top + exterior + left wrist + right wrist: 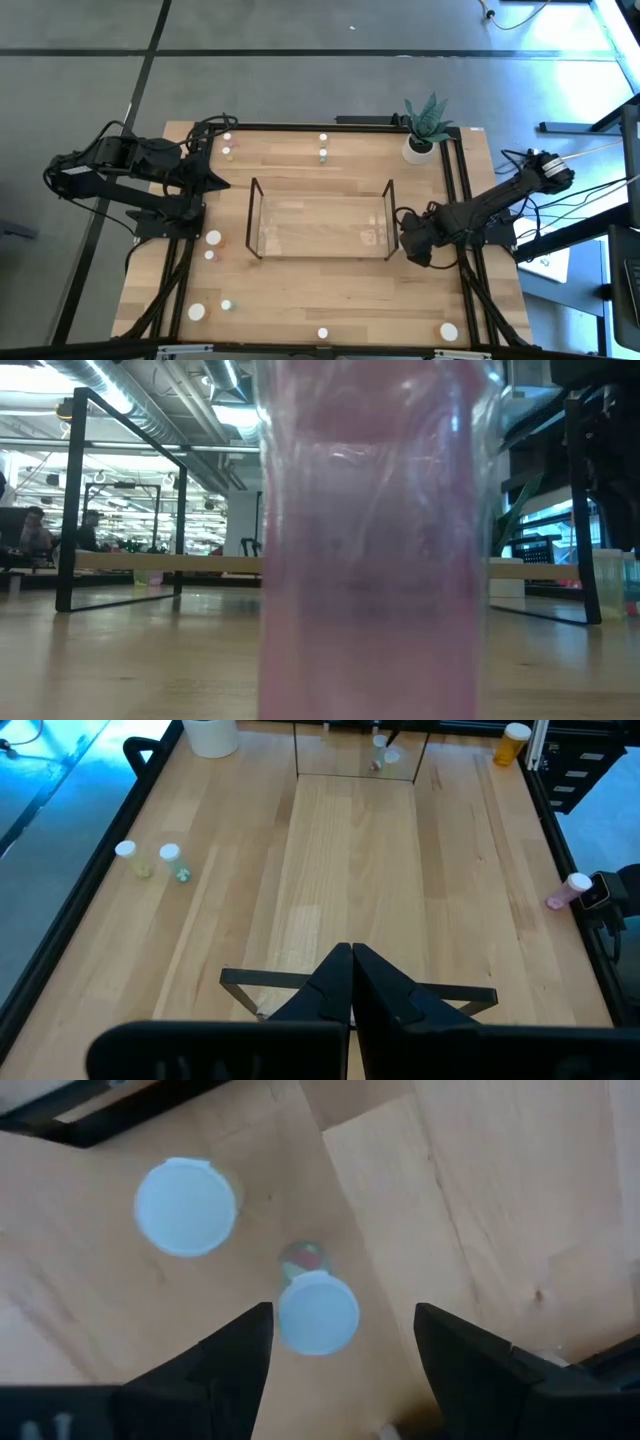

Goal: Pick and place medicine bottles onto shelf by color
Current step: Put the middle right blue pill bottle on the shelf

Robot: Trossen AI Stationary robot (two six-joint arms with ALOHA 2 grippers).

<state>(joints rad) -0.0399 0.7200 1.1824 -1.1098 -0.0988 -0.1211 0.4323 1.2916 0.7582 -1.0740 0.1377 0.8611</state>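
My right gripper (343, 1312) points down, open, just off the right end of the clear shelf (320, 222). A small bottle with a white cap (318, 1313) stands upright between its fingers, nearer one finger, and I see no touch. A second white-capped bottle (186, 1207) stands beside it. My left gripper (352, 970) is shut with nothing in it, raised at the shelf's left end. More medicine bottles stand about the table: two at the far left (228, 145), two at the far middle (323, 147). A pink one (370, 550) fills the low view.
A potted plant (425, 135) stands at the far right corner. More bottles stand left of the shelf (212, 245), near the front left (197, 312), and an orange one at the front right (515, 742). A black metal frame (465, 200) runs along the table's sides.
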